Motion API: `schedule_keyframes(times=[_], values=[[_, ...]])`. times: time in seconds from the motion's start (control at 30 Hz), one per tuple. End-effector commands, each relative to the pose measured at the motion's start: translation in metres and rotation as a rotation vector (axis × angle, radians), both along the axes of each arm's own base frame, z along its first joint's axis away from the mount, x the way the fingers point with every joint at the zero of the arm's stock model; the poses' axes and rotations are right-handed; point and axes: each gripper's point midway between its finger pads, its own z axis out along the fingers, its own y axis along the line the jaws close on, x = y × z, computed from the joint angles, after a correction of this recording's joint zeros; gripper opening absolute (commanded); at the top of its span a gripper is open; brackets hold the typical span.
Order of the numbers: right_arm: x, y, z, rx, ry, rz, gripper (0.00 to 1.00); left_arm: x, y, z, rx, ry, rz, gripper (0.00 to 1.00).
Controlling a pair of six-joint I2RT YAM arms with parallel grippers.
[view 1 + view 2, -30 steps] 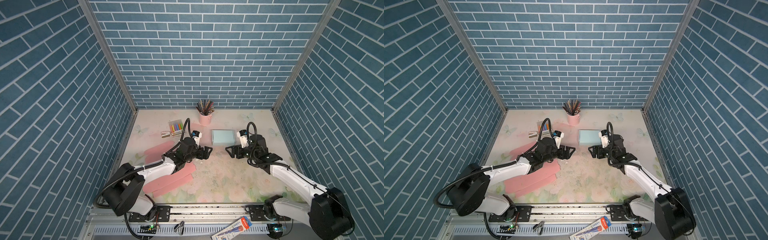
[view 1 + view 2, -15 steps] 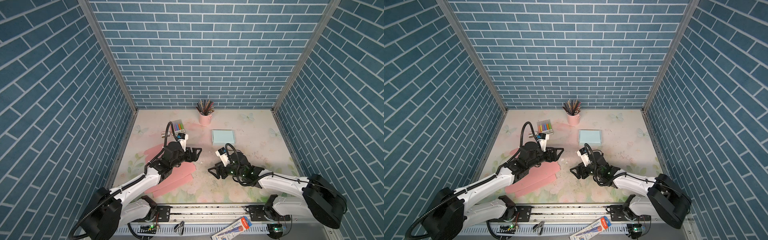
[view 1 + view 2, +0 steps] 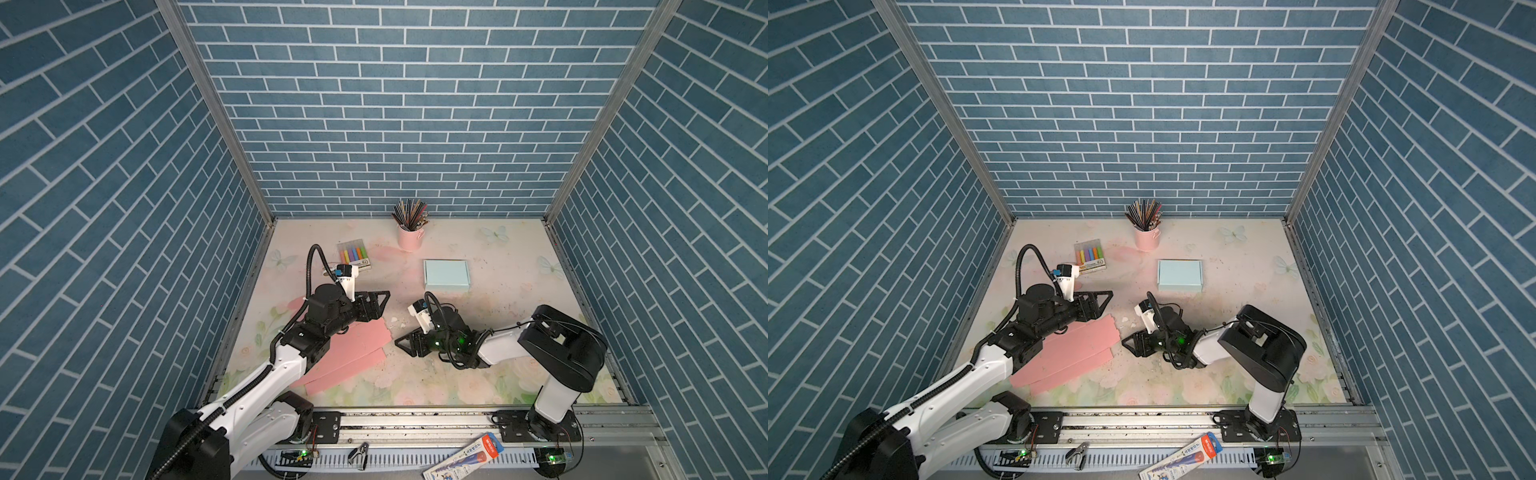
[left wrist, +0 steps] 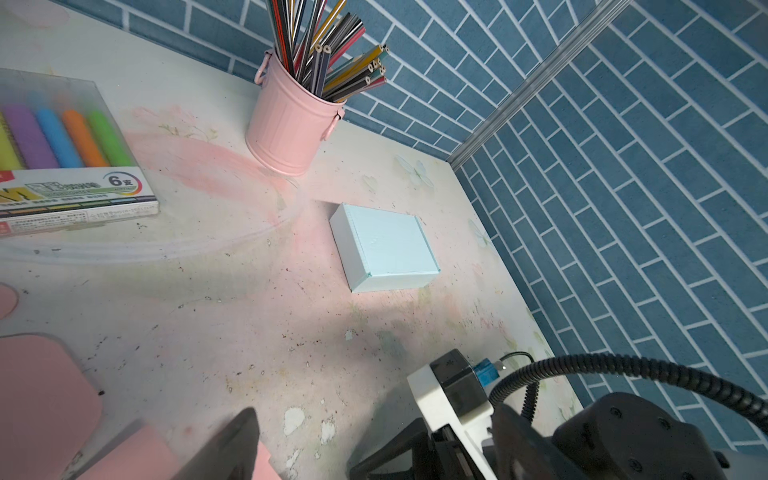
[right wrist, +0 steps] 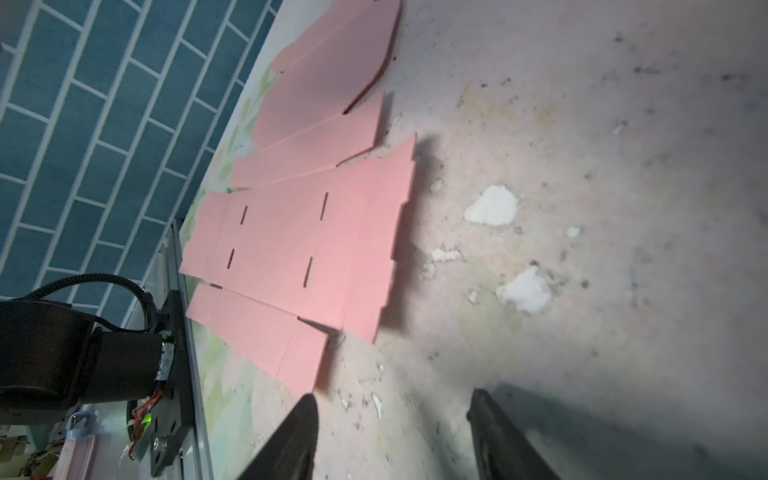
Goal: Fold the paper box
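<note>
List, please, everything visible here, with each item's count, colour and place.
flat pink paper box blank: one, pink, front left of table, partly under left arm
folded pale blue paper box: one, pale blue, back, right of centre
pink metal bucket of pencils: one, pink, back centre
clear pack of highlighters: one, multicoloured, back left
black metal clip: one, black, on front cable duct
printed packet: one, blue and red, same duct, right
left gripper: one, black, open, at blank's far corner
right gripper: one, black, open, just right of blank

One each, sheet, box, cup, marker pack
</note>
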Motion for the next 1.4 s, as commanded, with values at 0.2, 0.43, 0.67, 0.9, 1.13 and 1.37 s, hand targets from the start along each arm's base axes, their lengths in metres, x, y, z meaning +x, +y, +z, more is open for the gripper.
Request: schedule_keyframes(times=[0.2, 0.43, 0.67, 0.9, 1.13, 1.37], values=[[-0.012, 0.027, -0.027, -0.021, 0.108, 0.001, 0.48, -0.003, 0.009, 0.002, 0.011, -0.012, 0.016, 0.89], [-0.011, 0.038, -0.035, -0.031, 0.118, -0.013, 0.4, -0.003, 0.008, 0.006, 0.007, -0.017, 0.011, 0.88], [-0.005, 0.04, -0.042, -0.039, 0.115, -0.034, 0.33, -0.004, 0.008, 0.005, 0.013, -0.013, 0.003, 0.88], [0.001, 0.038, -0.04, -0.042, 0.104, -0.05, 0.18, -0.006, 0.007, 0.001, 0.009, -0.008, -0.003, 0.88], [0.009, 0.024, -0.036, -0.065, 0.101, -0.053, 0.07, -0.006, 0.01, -0.002, 0.028, -0.004, 0.004, 0.88], [0.007, -0.011, -0.033, -0.16, 0.103, 0.005, 0.07, -0.006, 0.02, -0.016, 0.066, 0.012, 0.049, 0.88]])
